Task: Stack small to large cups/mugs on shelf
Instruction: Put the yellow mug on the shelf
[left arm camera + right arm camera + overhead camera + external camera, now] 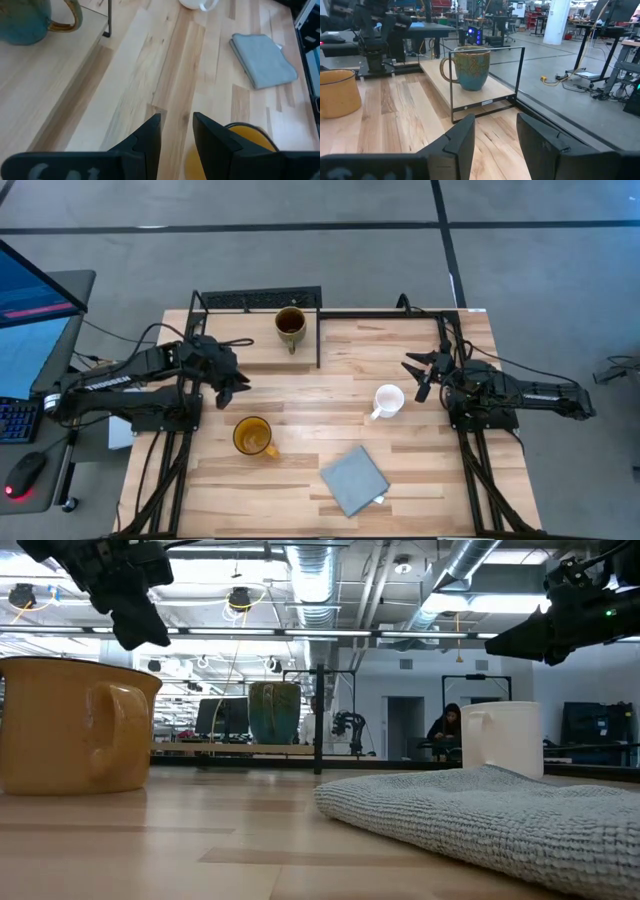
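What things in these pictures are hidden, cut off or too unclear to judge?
- Yellow mug: left wrist view, mostly hidden behind the left tool and cut by the bottom edge.
- White mug: left wrist view, cut by the top edge.
- White mug's base: low view, hidden behind the grey cloth.
- Olive mug: its inside is too dark in the high view to judge.

Beneath my matt black plastic fingers (465, 145) lay the pale, smooth wood-plank tabletop (300, 470). The speckled olive-and-teal glazed mug (470, 68) shone glossy on the light-wood, black-metal-framed shelf (485, 97); the grey knitted cloth (500, 815) looked rough.
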Robot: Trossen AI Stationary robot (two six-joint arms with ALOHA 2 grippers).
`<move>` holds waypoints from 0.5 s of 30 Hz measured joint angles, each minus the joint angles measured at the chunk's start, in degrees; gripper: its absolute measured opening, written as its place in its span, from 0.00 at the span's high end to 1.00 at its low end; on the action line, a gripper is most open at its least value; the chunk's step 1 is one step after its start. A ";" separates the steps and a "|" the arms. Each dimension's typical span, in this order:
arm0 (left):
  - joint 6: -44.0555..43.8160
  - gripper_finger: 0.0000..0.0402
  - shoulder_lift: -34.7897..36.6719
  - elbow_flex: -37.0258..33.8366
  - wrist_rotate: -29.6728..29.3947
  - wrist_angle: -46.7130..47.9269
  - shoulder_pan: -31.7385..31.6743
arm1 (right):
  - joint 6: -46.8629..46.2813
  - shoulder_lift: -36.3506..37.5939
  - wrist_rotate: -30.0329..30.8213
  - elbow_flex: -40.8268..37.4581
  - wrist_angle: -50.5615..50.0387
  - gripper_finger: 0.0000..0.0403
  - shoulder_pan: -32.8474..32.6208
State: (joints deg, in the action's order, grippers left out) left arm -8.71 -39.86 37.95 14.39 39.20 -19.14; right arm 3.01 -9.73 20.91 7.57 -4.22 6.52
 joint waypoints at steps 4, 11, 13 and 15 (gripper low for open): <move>0.51 0.74 0.00 0.00 0.01 1.33 0.00 | 0.00 0.01 0.00 0.00 0.01 0.58 0.00; -1.48 0.68 0.00 0.00 0.21 2.95 0.00 | 0.02 0.01 0.00 0.00 0.01 0.58 0.00; -1.49 0.64 0.00 0.00 -0.02 3.16 0.00 | 0.02 0.01 0.02 0.00 0.01 0.58 0.00; -1.49 0.60 0.00 0.00 -1.82 3.16 0.00 | 0.04 0.00 0.02 0.00 -0.01 0.58 0.00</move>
State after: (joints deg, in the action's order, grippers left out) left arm -10.20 -39.86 37.95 12.57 42.36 -19.14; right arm 3.05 -9.72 20.93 7.57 -4.23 6.52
